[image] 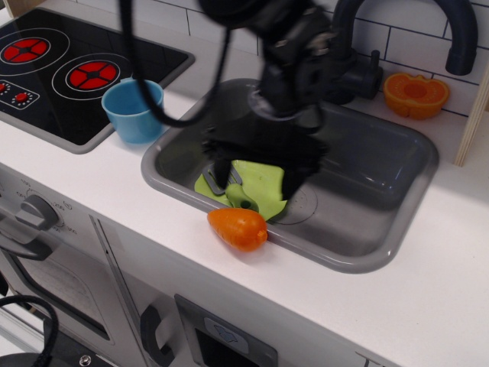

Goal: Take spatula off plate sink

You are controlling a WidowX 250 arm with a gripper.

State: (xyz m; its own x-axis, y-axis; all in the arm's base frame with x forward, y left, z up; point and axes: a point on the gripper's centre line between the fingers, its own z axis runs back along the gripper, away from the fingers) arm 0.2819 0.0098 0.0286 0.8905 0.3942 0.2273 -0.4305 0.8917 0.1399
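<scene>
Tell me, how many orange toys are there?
2. A smooth orange carrot-like plastic toy lies on the white counter at the grey sink's front edge. An orange scooped-out toy half sits behind the sink, at the wall. The black robot arm may hide others.

A: What colours sit in the grey rectangular plastic sink point(382, 229)?

B: A lime-green round plastic plate point(263, 183), and on it a small toy spatula point(233, 189) with a grey slotted head and a green handle. The black metal robot gripper point(256, 180) above them is blurred, fingers point(220, 174) dark as well.

A: And on the white desk point(92, 183)?

B: An orange carrot-shaped plastic toy point(238, 228), a light blue plastic cup point(134, 110), and an orange halved-fruit toy point(416, 95). The black glossy stovetop point(69, 73) carries red ring patterns outlined in white. Behind stand white wall tiles point(229, 19) with grey grout and a dark curved faucet point(458, 34).
</scene>
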